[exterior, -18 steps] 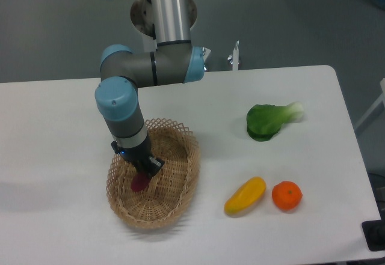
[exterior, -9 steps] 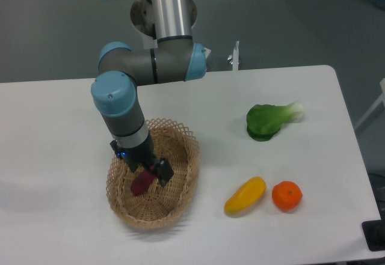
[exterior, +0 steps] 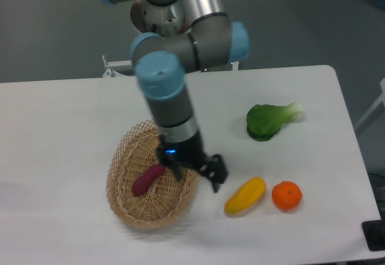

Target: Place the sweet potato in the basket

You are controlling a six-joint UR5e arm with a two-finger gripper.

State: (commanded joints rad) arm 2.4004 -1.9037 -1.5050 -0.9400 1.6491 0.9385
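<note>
The magenta-purple sweet potato (exterior: 147,179) lies inside the tan wicker basket (exterior: 130,207), near its middle, with nothing holding it. My gripper (exterior: 198,176) hangs over the basket's right rim, to the right of the sweet potato. Its fingers (exterior: 218,177) are spread apart with nothing between them, so it is open.
A yellow mango-like fruit (exterior: 245,195) and a round orange (exterior: 286,195) lie at the front right, close to the gripper. A green leafy vegetable (exterior: 268,121) sits further back on the right. The arm (exterior: 171,100) rises over the basket's far rim.
The gripper let go of the sweet potato, which now lies in the basket. The arm swung right, carrying the open gripper from the basket's middle to its right rim.
</note>
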